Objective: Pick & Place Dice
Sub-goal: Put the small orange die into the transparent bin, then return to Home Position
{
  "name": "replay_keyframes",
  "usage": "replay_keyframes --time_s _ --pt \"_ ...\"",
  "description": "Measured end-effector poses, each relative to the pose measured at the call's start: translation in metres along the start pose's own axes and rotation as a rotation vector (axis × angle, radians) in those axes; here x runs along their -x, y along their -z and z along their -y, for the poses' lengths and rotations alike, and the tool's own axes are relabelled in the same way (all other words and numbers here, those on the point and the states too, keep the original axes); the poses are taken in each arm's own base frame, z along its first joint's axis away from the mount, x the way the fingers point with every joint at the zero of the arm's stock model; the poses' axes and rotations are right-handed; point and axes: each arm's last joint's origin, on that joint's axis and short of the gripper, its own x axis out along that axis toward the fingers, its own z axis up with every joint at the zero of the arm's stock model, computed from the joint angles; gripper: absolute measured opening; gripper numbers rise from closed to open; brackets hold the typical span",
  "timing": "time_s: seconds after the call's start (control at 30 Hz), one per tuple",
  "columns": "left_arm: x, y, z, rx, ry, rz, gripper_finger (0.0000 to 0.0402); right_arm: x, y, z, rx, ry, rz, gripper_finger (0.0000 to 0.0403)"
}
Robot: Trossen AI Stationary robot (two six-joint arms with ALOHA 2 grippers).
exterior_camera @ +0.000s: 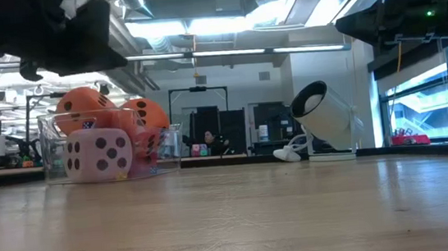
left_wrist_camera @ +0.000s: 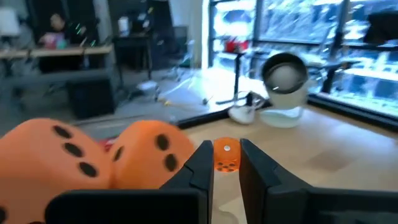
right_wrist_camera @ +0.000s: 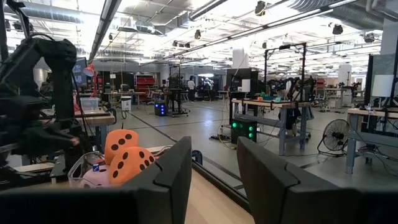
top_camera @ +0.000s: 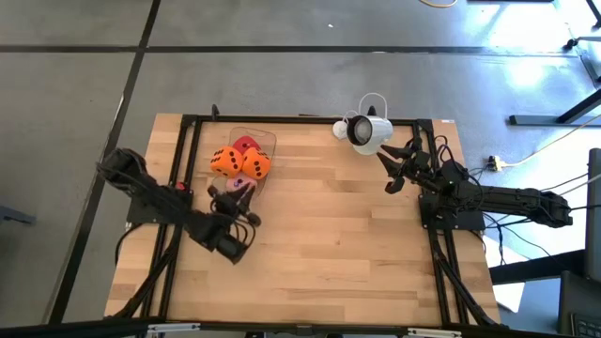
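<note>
Two orange dice (top_camera: 225, 161) (top_camera: 255, 166) sit piled in a clear container (top_camera: 268, 139) near the table's far left, on top of the others. A red die (top_camera: 246, 144) lies behind them and a pink die (top_camera: 237, 183) at the container's near end; in the low view the pink die (exterior_camera: 99, 154) rests on its bottom face. My left gripper (top_camera: 237, 194) hovers just near of the container, raised above it (exterior_camera: 67, 33), open by a narrow gap (left_wrist_camera: 225, 149) with a small orange die between the fingers. My right gripper (top_camera: 394, 169) waits open (right_wrist_camera: 214, 146) by the far right edge.
A white cylindrical device (top_camera: 366, 131) with a cable lies at the table's far edge, close to my right gripper. The black frame rails (top_camera: 178, 169) run along both table sides. Bare wood (top_camera: 329, 235) stretches across the middle and near part of the table.
</note>
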Motion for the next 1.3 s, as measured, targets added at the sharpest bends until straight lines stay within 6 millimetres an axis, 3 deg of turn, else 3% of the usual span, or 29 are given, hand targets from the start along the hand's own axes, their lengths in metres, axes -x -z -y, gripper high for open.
replay_keyframes --time_s 0.23,0.4,0.97,1.3 --pt "-0.022 -0.003 -0.021 0.044 -0.136 -0.151 0.0038 0.0 0.0 0.0 0.0 0.0 0.0 0.0129" --pt "-0.029 -0.003 -0.025 0.053 -0.18 -0.188 0.0046 0.0 0.0 0.0 0.0 0.0 0.0 0.0129" --pt "-0.029 -0.003 -0.026 0.047 -0.188 -0.203 0.0139 0.0 0.0 0.0 0.0 0.0 0.0 0.0129" --pt "-0.029 -0.003 -0.026 0.068 -0.186 -0.181 0.0155 0.0 0.0 0.0 0.0 0.0 0.0 0.0129"
